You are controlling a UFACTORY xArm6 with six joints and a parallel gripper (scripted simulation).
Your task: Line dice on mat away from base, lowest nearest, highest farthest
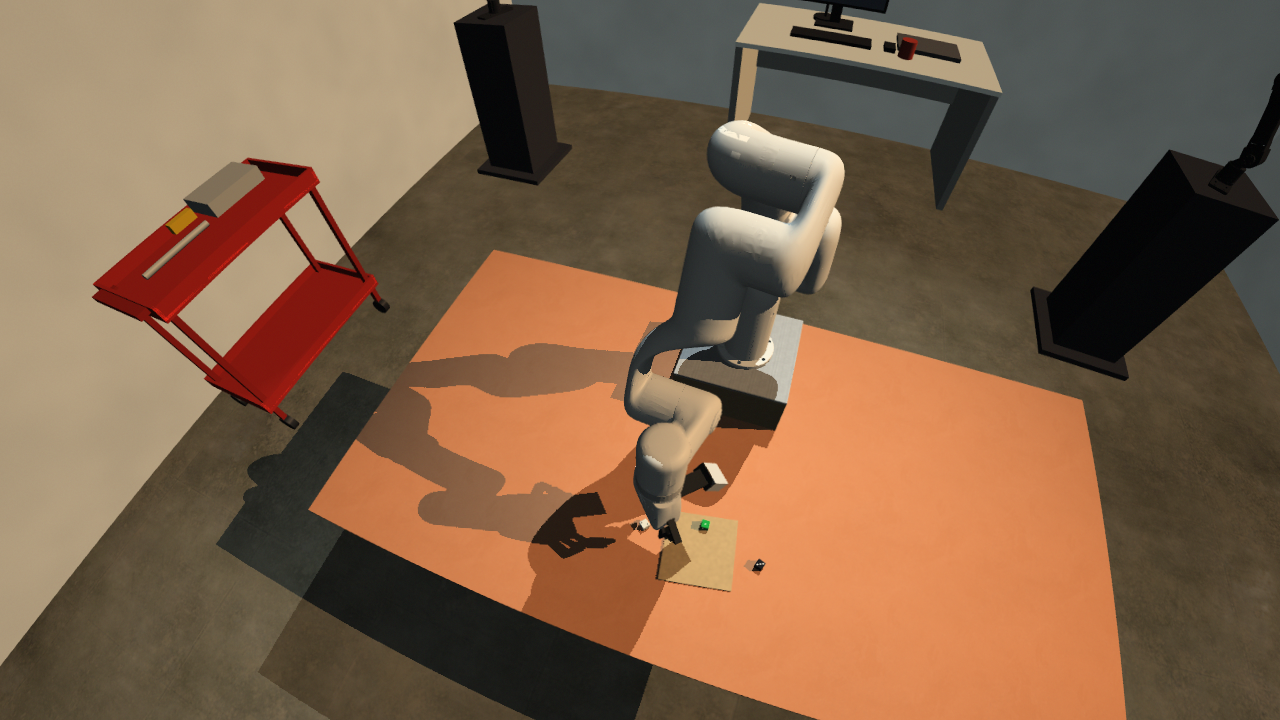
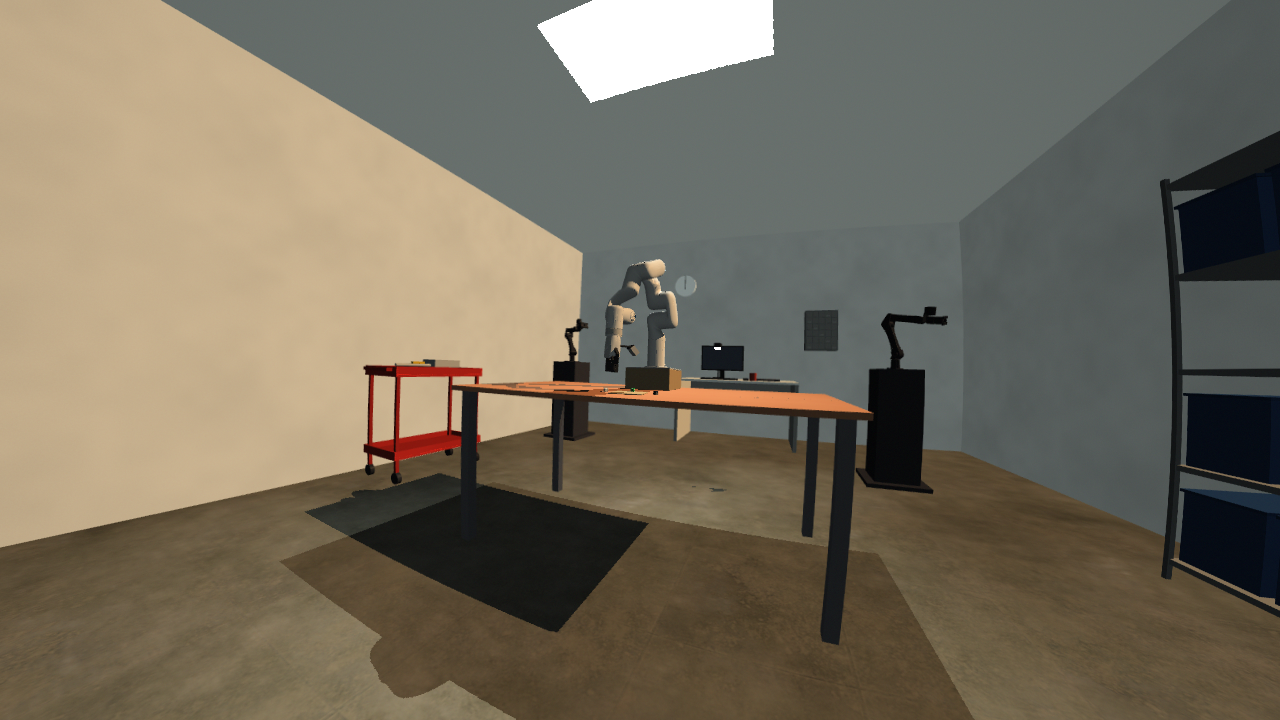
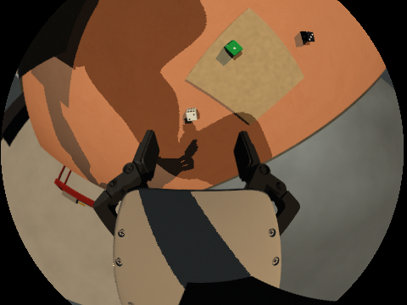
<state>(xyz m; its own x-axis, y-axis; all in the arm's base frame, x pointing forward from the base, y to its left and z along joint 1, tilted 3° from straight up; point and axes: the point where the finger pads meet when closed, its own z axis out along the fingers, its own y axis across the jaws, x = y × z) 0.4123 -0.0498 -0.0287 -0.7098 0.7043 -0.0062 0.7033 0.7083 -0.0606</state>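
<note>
White die [image 1: 642, 525] [image 3: 192, 114] left of the raised gripper [image 1: 670, 531] [image 2: 612, 361] [image 3: 196, 140], just off the mat [image 1: 712, 562] [image 2: 623, 392] [image 3: 263, 76]. Jaws wide open, nothing held.

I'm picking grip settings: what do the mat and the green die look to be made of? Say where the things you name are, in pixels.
The mat [image 1: 707, 564] [image 3: 263, 72]: probably cork or pressed fibre, matt, given its mottled tan surface.

The green die [image 1: 704, 524] [image 3: 233, 47]: likely plastic, going by its even, saturated colour and crisp pale pip; its gloss is unclear.
</note>
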